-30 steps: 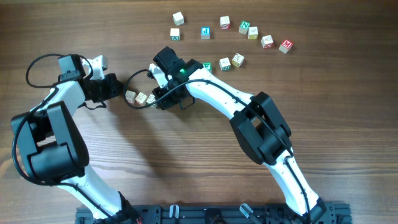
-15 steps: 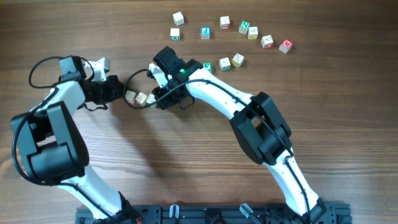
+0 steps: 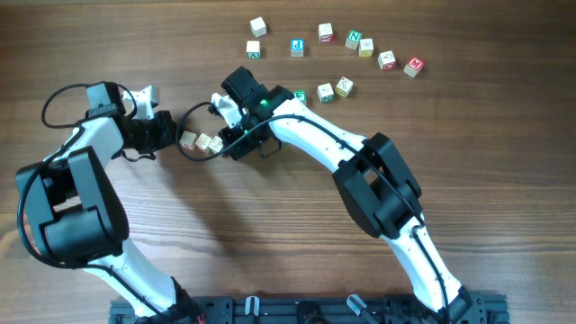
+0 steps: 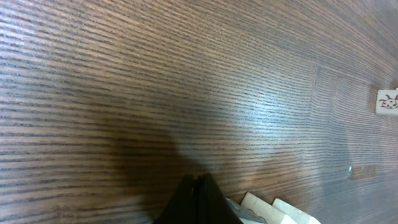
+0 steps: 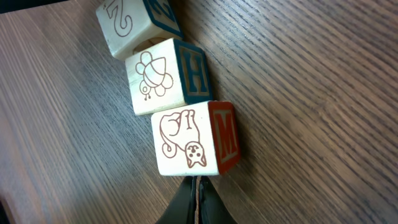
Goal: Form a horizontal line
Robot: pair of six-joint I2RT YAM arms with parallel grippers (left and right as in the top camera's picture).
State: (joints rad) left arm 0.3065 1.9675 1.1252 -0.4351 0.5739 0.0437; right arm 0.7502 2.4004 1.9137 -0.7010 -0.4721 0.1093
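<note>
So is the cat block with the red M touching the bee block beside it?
Touching. The right wrist view shows the cat block and the bee block meeting edge to edge, with no gap visible between them.

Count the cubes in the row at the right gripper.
3, edge to edge: the M cube nearest the right gripper, the H cube mid-row, a third cube beyond. None looks hidden.
</note>
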